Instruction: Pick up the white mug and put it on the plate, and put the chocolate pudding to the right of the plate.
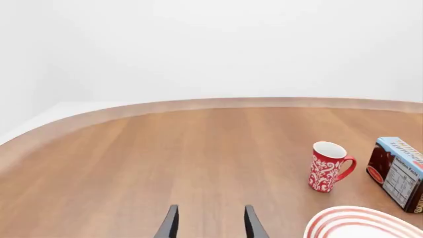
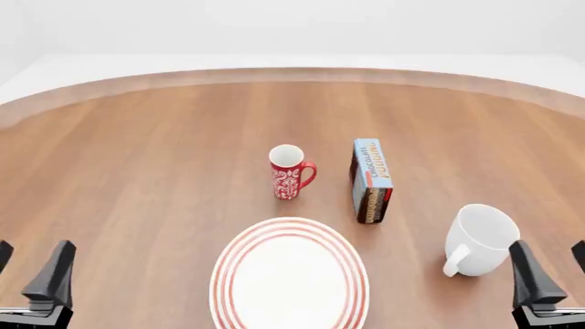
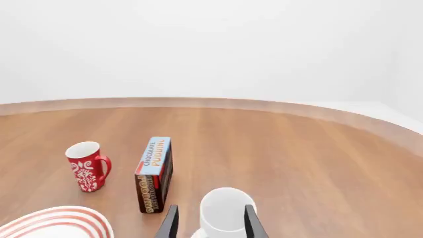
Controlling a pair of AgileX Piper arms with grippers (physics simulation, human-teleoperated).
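White mug (image 2: 481, 238) stands upright on the counter (image 2: 146, 157), right of the plate (image 2: 290, 277), directly ahead of your right end effector (image 3: 210, 224), fingers apart and empty. Left end effector (image 1: 210, 224) is also spread, well away. Handle faces the near-left, cut off in the right wrist view. Chocolate pudding (image 2: 371, 179) sits behind the plate's right edge.

The front view looks forward and down from above the near edge of the counter (image 2: 137, 171). Each wrist view sits low behind its tool, facing the far wall. All three share the red mug (image 2: 290, 172), chocolate pudding (image 2: 371, 179) and plate (image 2: 290, 274).
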